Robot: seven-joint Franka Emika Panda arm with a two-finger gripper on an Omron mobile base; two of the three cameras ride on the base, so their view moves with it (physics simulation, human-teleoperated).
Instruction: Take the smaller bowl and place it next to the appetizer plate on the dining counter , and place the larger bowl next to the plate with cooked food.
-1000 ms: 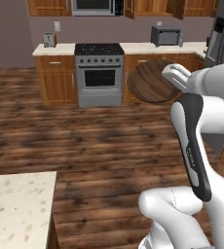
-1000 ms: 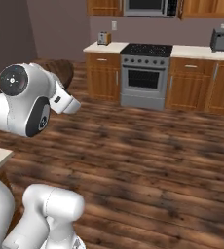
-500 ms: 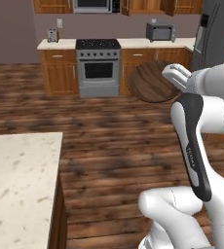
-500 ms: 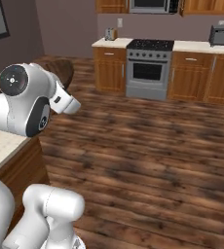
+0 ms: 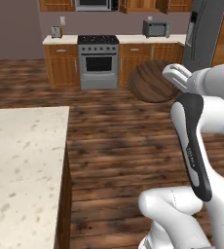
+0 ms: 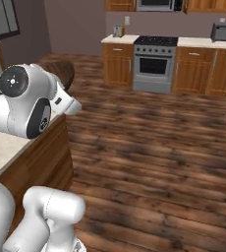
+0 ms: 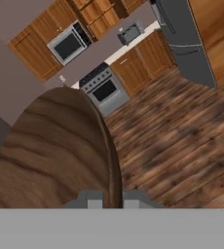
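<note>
With the bare corner of the dining counter [image 5: 21,160] at the left, the gripper [image 7: 113,198], jaws pinching its rim, carried the smaller bowl [image 5: 153,81] aloft over the floor, neither bowl yet judged placed.

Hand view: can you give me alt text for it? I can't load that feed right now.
The gripper is shut on the rim of the smaller bowl, whose dark wood-grain inside covers the left half of the tilted picture. Beyond it lie wood flooring, a stove, a microwave and a dark fridge.
</note>
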